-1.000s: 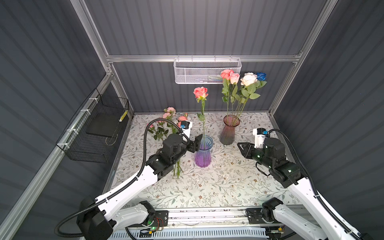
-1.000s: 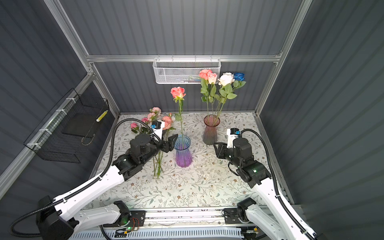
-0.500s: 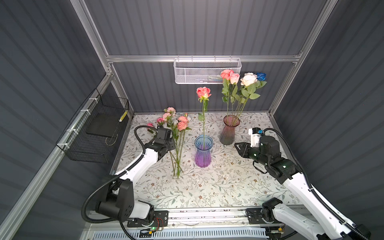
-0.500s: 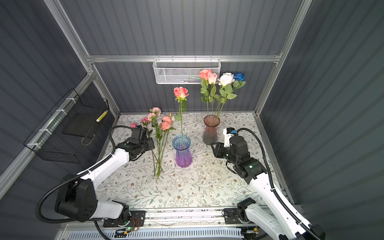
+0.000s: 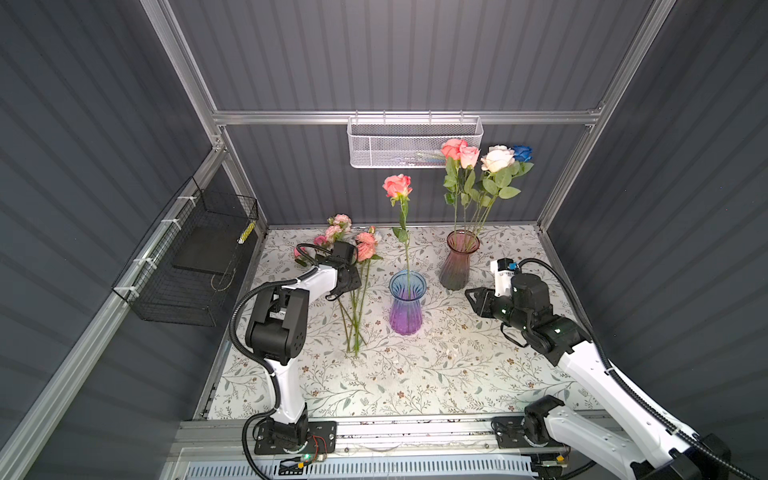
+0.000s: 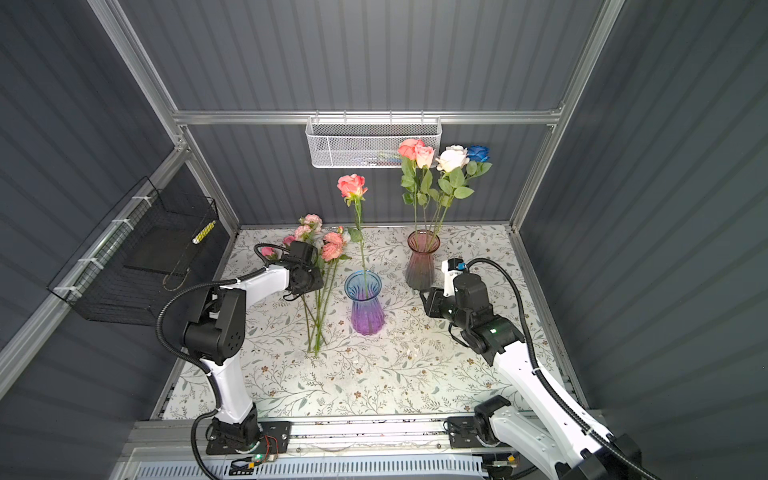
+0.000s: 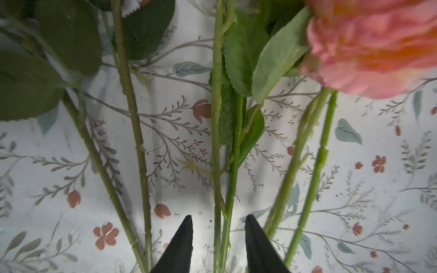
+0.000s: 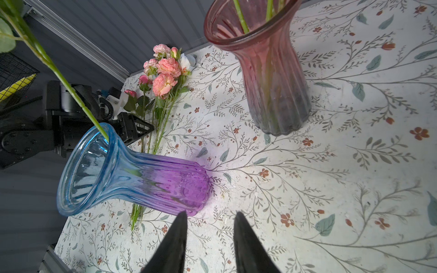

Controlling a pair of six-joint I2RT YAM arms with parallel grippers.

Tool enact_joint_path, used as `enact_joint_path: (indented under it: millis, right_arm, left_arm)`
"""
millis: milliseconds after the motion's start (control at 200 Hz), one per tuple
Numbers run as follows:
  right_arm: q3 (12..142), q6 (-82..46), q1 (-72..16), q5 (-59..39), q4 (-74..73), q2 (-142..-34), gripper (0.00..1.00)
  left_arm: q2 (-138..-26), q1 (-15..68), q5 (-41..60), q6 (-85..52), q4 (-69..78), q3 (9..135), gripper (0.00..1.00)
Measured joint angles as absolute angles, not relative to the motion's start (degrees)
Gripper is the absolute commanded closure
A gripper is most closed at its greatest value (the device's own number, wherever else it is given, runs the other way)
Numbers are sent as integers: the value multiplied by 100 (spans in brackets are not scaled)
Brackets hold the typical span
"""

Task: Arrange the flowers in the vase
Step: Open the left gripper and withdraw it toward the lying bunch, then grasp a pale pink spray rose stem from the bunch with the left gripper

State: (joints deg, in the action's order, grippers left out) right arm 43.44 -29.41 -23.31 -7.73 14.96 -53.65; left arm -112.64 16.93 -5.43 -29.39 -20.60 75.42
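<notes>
You are about halfway, by my reckoning. Five flowers already stand in glass. One coral rose [image 5: 397, 185] is in the blue vase [image 5: 406, 307], and four are in the pink vase [image 5: 457, 266]: two pink, one cream, one deep blue.

The loose flowers [image 5: 356, 316] lie in a bunch on the desk [image 5: 415, 374] at the left, heads toward the back wall and stem ends gathered toward the front. In the left wrist view I count about six stems. The heads overlap too much for an exact tally, so roughly as many wait as are placed.

Your left pincer [image 7: 217, 219] is down over that bunch. Its jaws are apart with two stems between them, neither visibly squeezed, so I judge nothing gripped yet. Your right pincer [image 8: 210, 215] hangs near the foot of the pink vase, jaws apart, holding nothing.
</notes>
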Motion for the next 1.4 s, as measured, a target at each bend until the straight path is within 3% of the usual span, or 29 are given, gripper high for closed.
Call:
enact_joint_path:
  millis: [420,1401]
  right_arm:
    - [4246,-2912,-2329,-777,1328,-5376,64]
    - [4292,-3170,-2329,-937,1525,-4971,64]
  left_arm:
    - [-11445,1678,-375,-2858,-2119,7741,100]
    - [-7972,1667,-187,-2587,-1988,6748,100]
